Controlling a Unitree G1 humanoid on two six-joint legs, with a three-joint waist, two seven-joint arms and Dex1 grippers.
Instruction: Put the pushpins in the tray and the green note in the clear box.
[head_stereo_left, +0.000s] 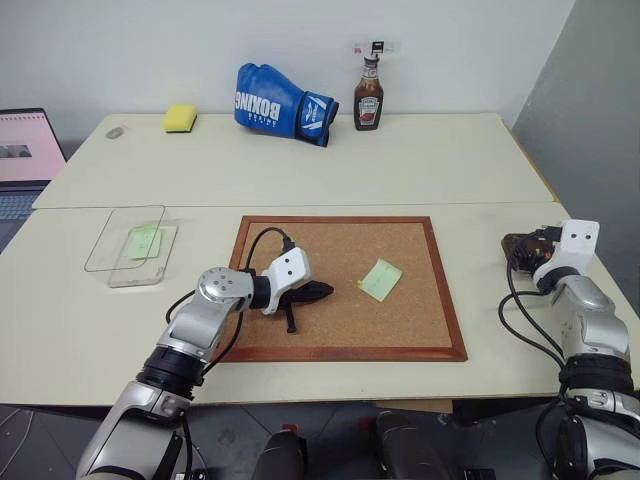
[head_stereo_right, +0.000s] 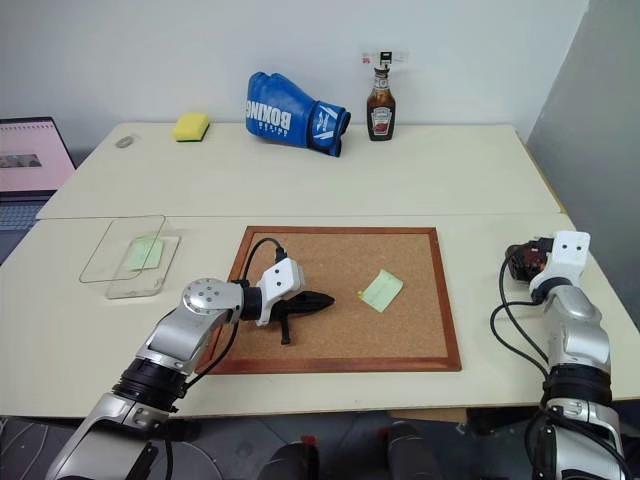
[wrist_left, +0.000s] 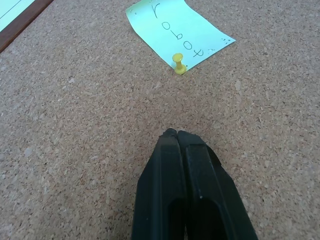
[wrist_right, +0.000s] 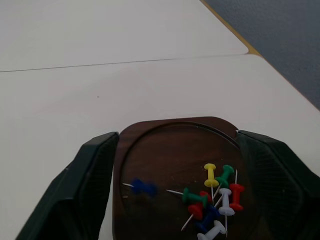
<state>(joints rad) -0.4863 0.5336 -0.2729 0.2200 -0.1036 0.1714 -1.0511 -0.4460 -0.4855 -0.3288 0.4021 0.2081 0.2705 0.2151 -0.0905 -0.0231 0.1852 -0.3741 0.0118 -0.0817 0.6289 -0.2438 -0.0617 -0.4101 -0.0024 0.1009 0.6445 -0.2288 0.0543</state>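
The tray (wrist_right: 175, 165) lies at the right edge of the head view, directly under the right gripper (wrist_right: 175, 185). It holds a cluster of pushpins (wrist_right: 215, 197) in its lower right part, plus one blue pin (wrist_right: 142, 187) lying apart at the lower left. The right jaws are spread wide, one on each side of the tray, with nothing between them. The blue pin looks blurred, so the drop into the tray appears to be finishing.

One yellow pin (wrist_left: 178, 63) is stuck through the note (wrist_left: 175, 31) on the corkboard (head_stereo_left: 420, 330), right of centre in the head view. A second green note (head_stereo_left: 143, 241) already lies in the clear box (head_stereo_left: 140, 270) at centre left, with the lid (head_stereo_left: 110, 240) resting across it, shifted up and to the left.

Judged next step: pull the yellow pin.
- Approach with the jaws open, one on each side of the pin head.
- Close on the head, not the paper.
- Lift straight out along the pin's axis so the note does not tear or come up with the pin.
- Carry the pin low over the tray before release, to prevent it bouncing out.

The left gripper (wrist_left: 176, 134) rests low over the cork, short of the yellow pin, jaws pressed together and holding nothing. Whether the tips touch the board cannot be told.
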